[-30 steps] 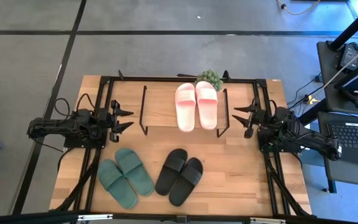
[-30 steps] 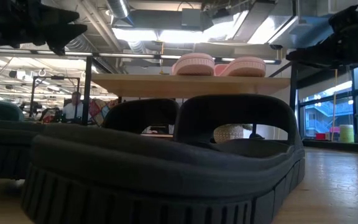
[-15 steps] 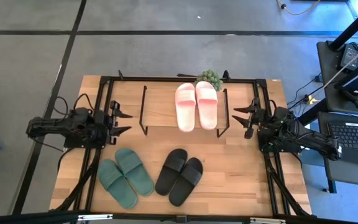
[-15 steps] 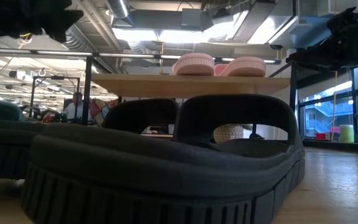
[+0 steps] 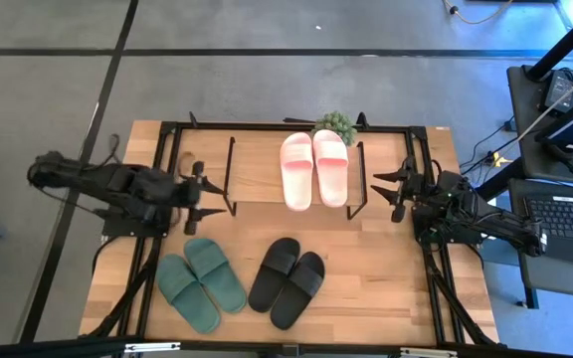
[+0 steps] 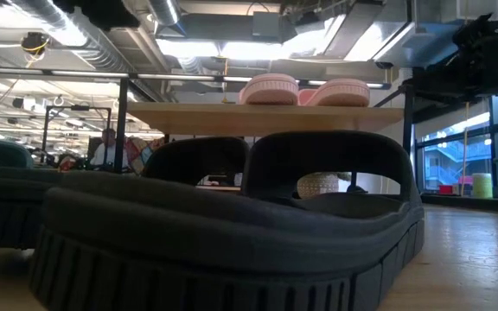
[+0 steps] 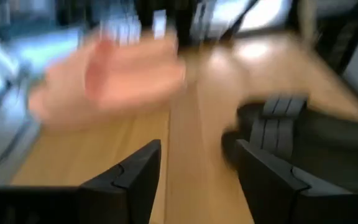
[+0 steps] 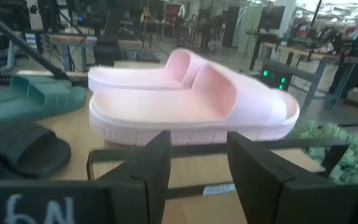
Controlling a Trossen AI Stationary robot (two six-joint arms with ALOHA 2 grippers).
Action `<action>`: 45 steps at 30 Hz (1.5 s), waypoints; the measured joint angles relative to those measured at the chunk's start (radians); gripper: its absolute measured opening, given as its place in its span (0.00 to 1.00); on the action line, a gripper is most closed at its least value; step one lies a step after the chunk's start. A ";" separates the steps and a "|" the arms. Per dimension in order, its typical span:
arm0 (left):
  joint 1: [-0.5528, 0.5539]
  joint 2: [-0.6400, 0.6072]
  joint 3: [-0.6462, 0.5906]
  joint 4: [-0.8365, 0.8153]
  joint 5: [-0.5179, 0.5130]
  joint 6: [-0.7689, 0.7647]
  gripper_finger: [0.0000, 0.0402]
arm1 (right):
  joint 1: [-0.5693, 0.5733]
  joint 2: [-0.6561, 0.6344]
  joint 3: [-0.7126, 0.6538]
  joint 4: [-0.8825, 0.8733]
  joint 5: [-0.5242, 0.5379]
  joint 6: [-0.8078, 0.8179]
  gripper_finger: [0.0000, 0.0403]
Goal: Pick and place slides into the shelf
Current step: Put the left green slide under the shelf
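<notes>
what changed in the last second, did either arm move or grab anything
The left arm swung: its gripper moved inward from the table's left edge toward the shelf, fingers open and empty. In the low view it has left the top corner. Nothing was grabbed or released. The right gripper stayed beside the shelf's right end, open. The pink slides stay on the shelf; the green slides and black slides stay on the table.

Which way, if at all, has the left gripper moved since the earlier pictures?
Yes. The left gripper has moved toward the shelf, now reaching its near leg.
</notes>
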 joint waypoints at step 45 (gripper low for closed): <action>-0.654 1.149 0.877 -1.031 0.178 -1.713 0.49 | 0.000 0.000 0.000 -0.153 0.000 -0.004 0.39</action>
